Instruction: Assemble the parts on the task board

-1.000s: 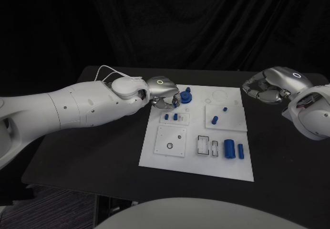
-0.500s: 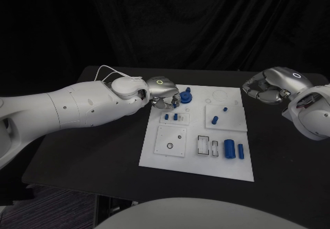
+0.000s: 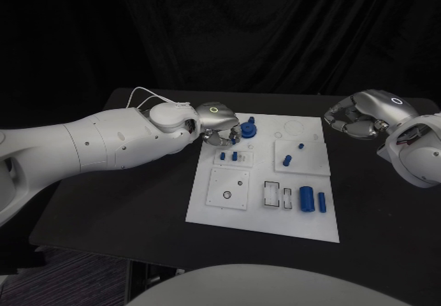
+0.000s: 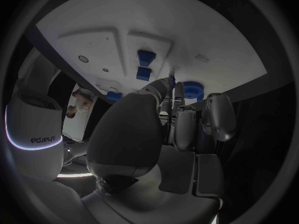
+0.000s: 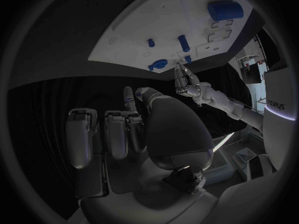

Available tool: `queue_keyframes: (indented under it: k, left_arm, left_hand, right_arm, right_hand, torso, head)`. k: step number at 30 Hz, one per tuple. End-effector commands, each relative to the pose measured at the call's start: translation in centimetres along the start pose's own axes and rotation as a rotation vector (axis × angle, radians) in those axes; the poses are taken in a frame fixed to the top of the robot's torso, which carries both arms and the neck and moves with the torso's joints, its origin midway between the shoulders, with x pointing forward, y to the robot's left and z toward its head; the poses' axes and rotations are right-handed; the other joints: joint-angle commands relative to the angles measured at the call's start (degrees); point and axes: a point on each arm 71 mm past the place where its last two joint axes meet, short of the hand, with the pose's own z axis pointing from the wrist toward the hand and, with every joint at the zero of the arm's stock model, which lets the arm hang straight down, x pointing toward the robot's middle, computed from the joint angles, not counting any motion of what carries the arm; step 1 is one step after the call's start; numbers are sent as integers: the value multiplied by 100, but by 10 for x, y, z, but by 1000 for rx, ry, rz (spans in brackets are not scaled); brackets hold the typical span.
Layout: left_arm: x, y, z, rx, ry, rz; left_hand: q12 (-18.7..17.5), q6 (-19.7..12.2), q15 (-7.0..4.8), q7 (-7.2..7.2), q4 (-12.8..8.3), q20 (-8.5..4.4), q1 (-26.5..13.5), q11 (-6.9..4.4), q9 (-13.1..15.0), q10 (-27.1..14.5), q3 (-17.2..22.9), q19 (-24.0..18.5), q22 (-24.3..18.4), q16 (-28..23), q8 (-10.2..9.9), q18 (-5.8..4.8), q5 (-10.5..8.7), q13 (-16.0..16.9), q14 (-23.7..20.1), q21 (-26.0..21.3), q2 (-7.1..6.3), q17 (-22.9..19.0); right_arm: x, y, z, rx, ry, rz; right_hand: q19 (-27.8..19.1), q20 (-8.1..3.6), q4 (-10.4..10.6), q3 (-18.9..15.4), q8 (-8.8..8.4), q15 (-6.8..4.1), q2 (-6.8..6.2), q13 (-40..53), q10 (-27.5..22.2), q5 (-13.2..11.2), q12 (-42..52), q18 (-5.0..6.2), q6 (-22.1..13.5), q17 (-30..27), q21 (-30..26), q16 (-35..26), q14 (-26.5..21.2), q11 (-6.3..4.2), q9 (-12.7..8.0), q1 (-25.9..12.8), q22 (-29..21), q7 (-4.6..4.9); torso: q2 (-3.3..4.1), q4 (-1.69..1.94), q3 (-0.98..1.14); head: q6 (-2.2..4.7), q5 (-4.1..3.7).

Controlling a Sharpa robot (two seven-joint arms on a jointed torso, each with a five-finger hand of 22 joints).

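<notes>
While the task board (image 3: 266, 185) lies flat on the black tabletop (image 3: 137, 197) with its long axis running away from the robot, several blue parts are seen on it. Two long blue cylinders (image 3: 307, 197) lie side by side near the board's near right corner, their long axes pointing away from the robot. Two short blue pegs (image 3: 228, 155) stand upright in a small oblong plate on the board's left side, and two more blue pieces (image 3: 287, 160) are seen on the square plate to the right of it. One round blue part (image 3: 248, 131) stands at the board's far left corner.

The left hand (image 3: 218, 131) is held over that far left corner, fingers curled downward just beside the round blue part; whether anything is gripped cannot be told. The right hand (image 3: 354, 121) is held above the tabletop past the board's far right corner, well apart from the parts, its fingers curled in with nothing held.
</notes>
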Motion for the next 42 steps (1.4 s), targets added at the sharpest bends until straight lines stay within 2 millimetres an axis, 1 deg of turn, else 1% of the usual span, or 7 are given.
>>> queue_keyframes:
  k: [1,8,11,23,33,36,42]
  left_arm:
    - [3,-1,1,9,36,-7]
    - [5,-1,1,9,46,-10]
    - [5,-1,1,10,51,-3]
    - [6,-1,0,13,55,10]
    - [6,-2,0,15,55,10]
    - [5,-2,0,15,56,9]
    - [5,-2,1,14,55,10]
  left_hand:
    - [-19,-39,32,-8,-24,9,54,-5,-7,28,8,10,914,-21,-15,-78,21,5,1,0,21,-7]
    - [-28,-37,32,-6,-29,8,54,-2,-8,24,10,3,911,-23,-17,-76,26,2,-2,-11,18,-11]
    - [-39,-40,33,-5,-41,8,63,-1,-11,23,20,3,912,-25,-24,-76,38,-1,-5,-9,17,-15]
    - [-44,-41,34,-5,-46,8,61,-1,-13,28,23,-5,908,-36,-28,-73,39,-3,-17,-24,15,-41]
    - [-49,-44,34,-7,-54,7,64,-3,-15,34,29,-37,892,-56,-33,-62,39,-4,-41,-78,14,-87]
    - [-59,-61,35,-11,-56,8,53,-5,-22,42,32,-43,890,-63,-50,-61,14,-6,-49,-85,13,-96]
    - [-89,-112,35,-22,-56,9,26,-6,-41,45,42,-64,883,-78,-95,-57,-44,-12,-67,-112,23,-122]
  right_arm:
    - [1,-1,0,12,4,-2]
    - [1,-1,-1,14,5,-2]
    - [1,-1,-1,13,5,-2]
    - [1,-2,-1,14,7,-2]
    - [1,-1,-1,14,9,-2]
    - [2,-1,-1,15,10,-2]
    - [2,-1,-1,16,11,-2]
  right_hand:
    - [401,-15,-9,32,-15,-26,8,1506,607,5,15,21,41,940,-27,-15,479,-13,-5,-67,1360,-3]
    - [401,-15,-9,32,-15,-26,8,1506,607,5,15,21,41,940,-27,-15,479,-13,-5,-67,1360,-3]
    - [401,-15,-9,32,-15,-26,8,1506,607,5,15,21,41,940,-27,-15,479,-13,-5,-67,1360,-3]
    - [399,-14,-12,35,-18,-25,6,1506,607,2,15,22,38,937,-31,-17,479,-13,-6,-69,1358,-3]
    - [399,-13,-16,39,-20,-25,4,1506,607,-1,15,22,35,935,-32,-18,478,-14,-6,-68,1358,-3]
    - [399,-13,-16,39,-20,-25,4,1506,607,-1,15,22,35,935,-32,-18,478,-14,-6,-68,1358,-3]
    - [398,-13,-22,45,-21,-25,4,1506,607,-8,15,23,33,933,-34,-18,478,-15,-7,-66,1357,-3]
  torso:
    - [0,-1,1]
    - [0,1,-5]
    - [0,3,-2]
    - [1,7,-1]
    - [4,0,2]
    - [4,2,-2]
    - [-1,-1,3]
  head:
    - [0,5]
    - [0,-1]
    - [0,3]
    - [0,13]
    - [0,25]
    - [0,24]
    - [0,29]
